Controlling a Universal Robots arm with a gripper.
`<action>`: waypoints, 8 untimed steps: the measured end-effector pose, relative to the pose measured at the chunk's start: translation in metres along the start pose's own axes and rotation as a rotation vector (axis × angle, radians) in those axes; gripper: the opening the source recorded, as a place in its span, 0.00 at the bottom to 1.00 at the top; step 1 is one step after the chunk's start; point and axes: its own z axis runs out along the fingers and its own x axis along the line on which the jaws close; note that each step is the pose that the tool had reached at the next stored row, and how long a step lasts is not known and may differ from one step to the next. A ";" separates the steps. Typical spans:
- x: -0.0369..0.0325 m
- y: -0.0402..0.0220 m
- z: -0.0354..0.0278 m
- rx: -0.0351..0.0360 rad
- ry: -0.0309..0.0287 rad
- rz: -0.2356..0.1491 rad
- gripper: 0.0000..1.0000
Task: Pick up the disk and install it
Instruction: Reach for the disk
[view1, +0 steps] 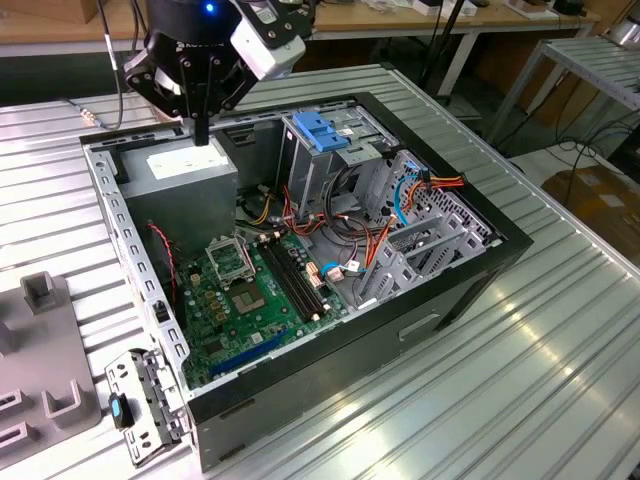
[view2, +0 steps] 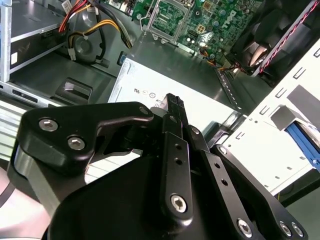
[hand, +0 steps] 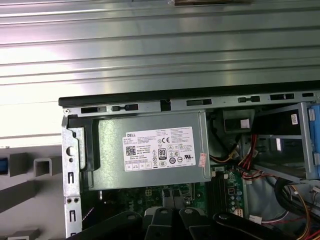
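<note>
The gripper (view1: 201, 138), fingers pressed together on nothing, hangs over the grey box (view1: 190, 175) in the computer case (view1: 330, 370); I cannot tell where the disk is, so it should open wide before grabbing.

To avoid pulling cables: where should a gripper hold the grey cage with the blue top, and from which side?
Probably by the blue plastic top, coming from straight above: it faces up and stands clear, while cables crowd the lower sides.

Bright even light, white glare streaks on the ribbed table (view1: 560, 385), soft shadow inside the case (view1: 300, 372)
</note>
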 end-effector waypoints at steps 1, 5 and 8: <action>0.0002 0.0000 0.0000 0.0000 0.0000 0.000 0.11; 0.0012 -0.0001 0.0000 -0.0001 0.0002 0.000 0.11; 0.0018 -0.0001 0.0000 0.0000 0.0003 0.000 0.11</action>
